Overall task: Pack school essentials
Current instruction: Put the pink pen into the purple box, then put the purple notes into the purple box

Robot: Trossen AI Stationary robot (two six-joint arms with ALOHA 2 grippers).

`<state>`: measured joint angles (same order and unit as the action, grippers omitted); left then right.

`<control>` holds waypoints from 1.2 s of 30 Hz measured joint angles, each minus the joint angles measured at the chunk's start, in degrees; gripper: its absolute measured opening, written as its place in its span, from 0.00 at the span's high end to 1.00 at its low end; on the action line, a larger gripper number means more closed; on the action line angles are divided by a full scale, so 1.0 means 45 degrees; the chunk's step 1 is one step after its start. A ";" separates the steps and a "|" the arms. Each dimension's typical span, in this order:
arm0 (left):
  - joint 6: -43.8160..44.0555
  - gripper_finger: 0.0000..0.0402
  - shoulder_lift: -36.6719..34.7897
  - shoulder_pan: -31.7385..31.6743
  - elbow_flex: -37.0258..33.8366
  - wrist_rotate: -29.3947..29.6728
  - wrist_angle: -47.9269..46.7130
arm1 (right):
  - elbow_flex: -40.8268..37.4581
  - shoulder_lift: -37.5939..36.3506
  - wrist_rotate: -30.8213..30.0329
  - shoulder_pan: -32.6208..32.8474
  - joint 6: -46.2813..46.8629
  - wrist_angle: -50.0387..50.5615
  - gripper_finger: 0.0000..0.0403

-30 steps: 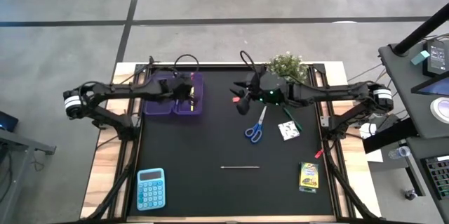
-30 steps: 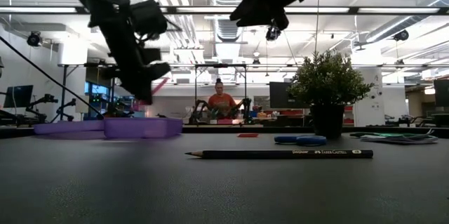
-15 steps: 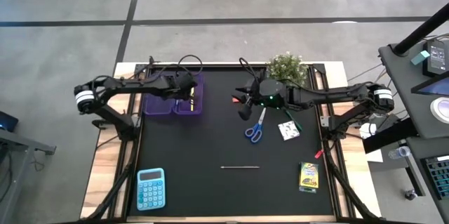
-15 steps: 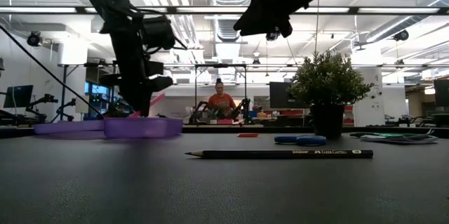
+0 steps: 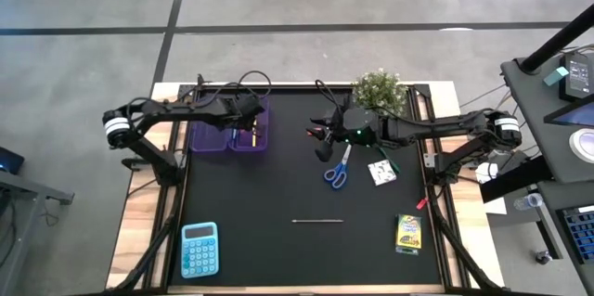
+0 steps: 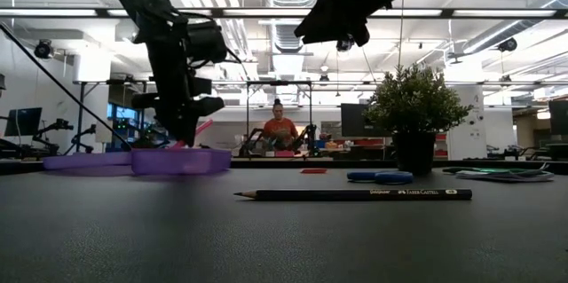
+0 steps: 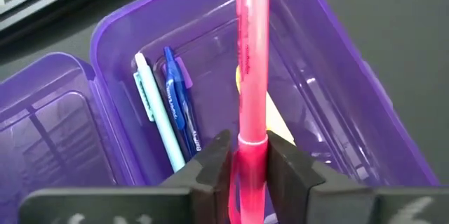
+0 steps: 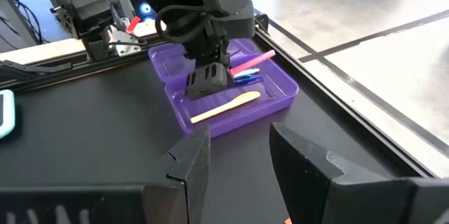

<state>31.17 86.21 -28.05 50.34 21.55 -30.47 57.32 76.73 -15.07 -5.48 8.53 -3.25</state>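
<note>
Pink pen sits between the left gripper fingers, low over the right-hand compartment of the purple case, slanting with its far end over the case's far rim. A pale green pen and a blue pen already lie in that compartment, with a flat yellow thing beside them. The fingers stand narrow around the barrel; from here I can't say whether they still pinch it or have just slackened. To finish this well, I'd lower the near end until the pen lies almost flat beside the others, then part the fingers only enough to free it, and lift straight up so nothing gets dragged out.

The right gripper hangs in the air mid-table with its fingers apart and nothing between them, above the scissors. The crayon box and the white packet wait on that side, well apart from the case.

Writing: the pencil lying near the front reads FABER-CASTELL on its barrel, preceded by a smaller word too fine to make out. Print on the crayon box can't be read.
</note>
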 joint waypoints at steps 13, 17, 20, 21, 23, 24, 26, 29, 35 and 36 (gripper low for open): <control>-0.0514 0.48 -0.0019 0.0005 0.0119 0.0012 0.0002 | 0.0000 0.0000 0.0000 0.0025 0.0156 0.0185 0.66; -0.0755 0.46 -0.0054 0.0005 0.0154 0.0020 0.0005 | 0.0000 0.0000 0.0005 0.0072 0.0491 0.0880 0.66; -0.1084 0.46 -0.0229 0.0035 0.0167 0.0072 0.0154 | -0.0005 0.0000 0.0004 0.0111 0.0830 0.1284 0.66; -0.1137 0.46 -0.0292 0.0069 0.0166 0.0106 0.0241 | -0.0005 0.0003 0.0000 0.0132 0.0911 0.1397 0.66; -0.1377 0.46 -0.0527 0.0135 0.0123 0.0118 0.0433 | -0.0005 0.0005 0.0000 0.0180 0.1113 0.1563 0.66; -0.1477 0.46 -0.0686 0.0215 0.0097 0.0140 0.0606 | -0.0005 0.0005 0.0000 0.0209 0.1196 0.1620 0.66; -0.1914 0.46 -0.1043 0.0387 -0.0002 0.0214 0.1128 | -0.0005 0.0005 0.0003 0.0254 0.1509 0.1728 0.66; -0.2817 0.46 -0.1605 0.0840 -0.0151 0.0223 0.2063 | -0.0005 0.0046 0.0002 0.0334 0.2106 0.1968 0.66; -0.5097 0.46 -0.2917 0.1986 -0.0390 0.0191 0.4226 | -0.0005 0.0318 0.0008 0.0360 0.3757 0.2964 0.66; -0.5504 0.46 -0.3084 0.2189 -0.0441 0.0199 0.4724 | -0.0005 0.0349 0.0014 0.0360 0.4106 0.3276 0.66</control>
<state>6.40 72.33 -18.20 48.36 22.45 -9.21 57.30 78.30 -15.01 -3.86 27.01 11.50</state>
